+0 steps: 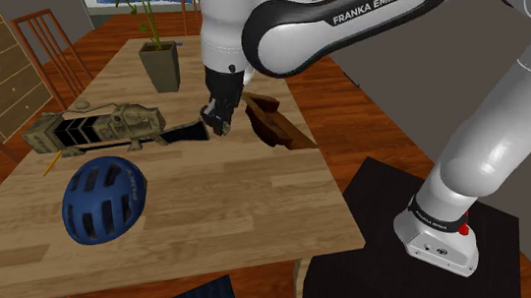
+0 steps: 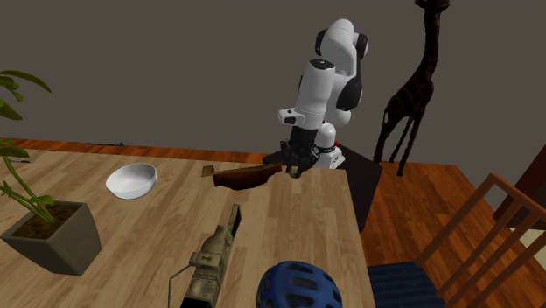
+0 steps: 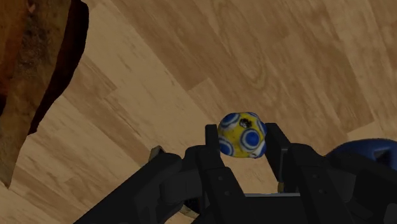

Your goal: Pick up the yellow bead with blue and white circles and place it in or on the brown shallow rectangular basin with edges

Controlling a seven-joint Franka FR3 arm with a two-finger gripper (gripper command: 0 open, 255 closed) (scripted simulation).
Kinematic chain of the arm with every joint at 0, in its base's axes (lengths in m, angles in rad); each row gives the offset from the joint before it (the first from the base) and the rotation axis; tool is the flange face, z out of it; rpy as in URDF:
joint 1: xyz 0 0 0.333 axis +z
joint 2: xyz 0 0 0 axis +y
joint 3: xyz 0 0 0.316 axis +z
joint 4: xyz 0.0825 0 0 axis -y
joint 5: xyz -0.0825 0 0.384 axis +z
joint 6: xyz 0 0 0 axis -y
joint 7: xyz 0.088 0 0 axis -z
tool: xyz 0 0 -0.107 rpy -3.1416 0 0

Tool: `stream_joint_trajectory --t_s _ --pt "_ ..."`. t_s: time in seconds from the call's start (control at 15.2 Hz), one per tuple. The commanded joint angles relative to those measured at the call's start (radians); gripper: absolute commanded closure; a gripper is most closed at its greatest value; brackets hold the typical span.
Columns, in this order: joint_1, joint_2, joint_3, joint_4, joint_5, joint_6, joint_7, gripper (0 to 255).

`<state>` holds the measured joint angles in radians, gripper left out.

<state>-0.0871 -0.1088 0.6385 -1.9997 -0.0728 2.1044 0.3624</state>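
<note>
The yellow bead (image 3: pixel 242 135) with blue and white circles sits clasped between my two black fingers (image 3: pixel 215 149). My gripper (image 1: pixel 218 123) is shut on it and hangs a little above the wooden table (image 1: pixel 219 206). The brown shallow basin (image 1: pixel 277 122) lies just to the shoulder view's right of the gripper, near the table's edge. In the second exterior view the gripper (image 2: pixel 295 168) hovers at the right end of the basin (image 2: pixel 243 176). Part of the basin's dark brown rim (image 3: pixel 35 76) shows off to one side of the gripper in the wrist view.
A blue helmet (image 1: pixel 105 199) lies near the front of the table, and a tan gun-shaped object (image 1: pixel 94 128) lies behind it. A potted plant (image 1: pixel 160 65) stands at the far end. A white bowl (image 2: pixel 131 180) sits beyond the basin. A dark giraffe figure (image 2: pixel 413 92) stands off the table.
</note>
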Motion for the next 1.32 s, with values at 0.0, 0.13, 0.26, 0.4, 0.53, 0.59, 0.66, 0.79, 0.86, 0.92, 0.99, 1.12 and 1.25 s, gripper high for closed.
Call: stream_joint_trajectory --t_s 0.0,0.13,0.26,0.4,0.53,0.59,0.66,0.79,0.86,0.92,0.99,1.12,1.25 --pt "-0.017 -0.036 -0.035 -0.041 0.032 0.017 -0.066 255" --pt "-0.033 -0.062 -0.07 -0.068 0.055 0.025 -0.128 255" --pt "-0.048 -0.082 -0.105 -0.09 0.074 0.031 -0.188 255" --pt "-0.064 -0.097 -0.14 -0.107 0.089 0.036 -0.246 255" --pt "-0.08 -0.108 -0.175 -0.12 0.099 0.04 -0.301 255" --pt "-0.088 -0.111 -0.192 -0.124 0.104 0.042 -0.329 255" --pt "-0.096 -0.113 -0.209 -0.128 0.108 0.043 -0.356 255" --pt "-0.114 -0.115 -0.241 -0.131 0.114 0.046 -0.409 255" --pt "-0.122 -0.114 -0.257 -0.131 0.116 0.046 -0.435 255" --pt "-0.131 -0.112 -0.274 -0.13 0.118 0.047 -0.46 255" --pt "-0.14 -0.109 -0.289 -0.128 0.12 0.047 -0.486 255" --pt "-0.165 -0.095 -0.331 -0.116 0.123 0.047 -0.553 255" --pt "-0.165 -0.09 -0.329 -0.138 0.122 0.074 -0.552 255"
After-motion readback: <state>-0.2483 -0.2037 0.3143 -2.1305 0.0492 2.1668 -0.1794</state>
